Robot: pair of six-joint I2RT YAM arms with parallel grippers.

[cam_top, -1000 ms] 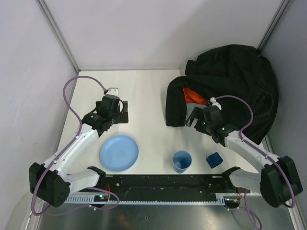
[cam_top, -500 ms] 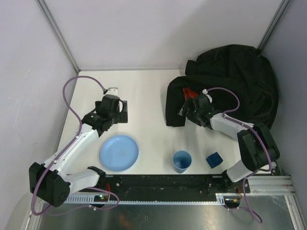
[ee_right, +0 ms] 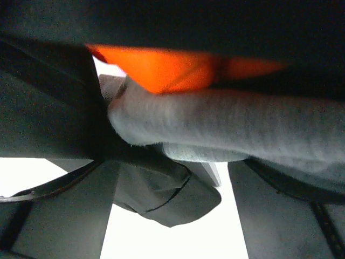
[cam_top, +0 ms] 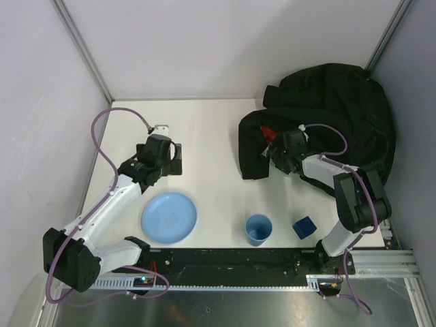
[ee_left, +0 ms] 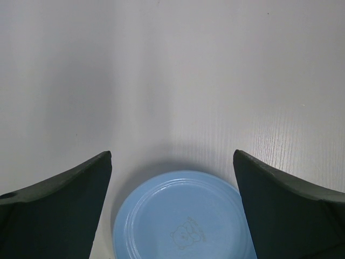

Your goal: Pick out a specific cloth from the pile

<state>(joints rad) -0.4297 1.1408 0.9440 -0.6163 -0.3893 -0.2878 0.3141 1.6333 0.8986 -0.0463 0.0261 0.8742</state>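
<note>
The pile is mostly a big black jacket (cam_top: 334,116) at the back right, with a bit of orange cloth (cam_top: 270,131) at its front edge. My right gripper (cam_top: 279,151) is pushed in under that edge. In the right wrist view the grey cloth (ee_right: 226,129) lies as a thick fold just ahead of the gripper (ee_right: 170,172), below the orange cloth (ee_right: 178,67). The jaws stand wide apart, with a flap of black jacket fabric (ee_right: 161,194) hanging between them. The grey cloth barely shows in the top view. My left gripper (cam_top: 172,160) is open and empty.
A blue plate (cam_top: 169,217) lies near the left arm and shows between the left fingers (ee_left: 183,216). A blue cup (cam_top: 258,229) and a dark blue block (cam_top: 304,226) stand near the front edge. Walls close the left, back and right sides.
My right gripper has moved toward the back, in under the jacket's front edge beside the orange cloth. The jacket's edge has shifted slightly. The left arm has not moved.
</note>
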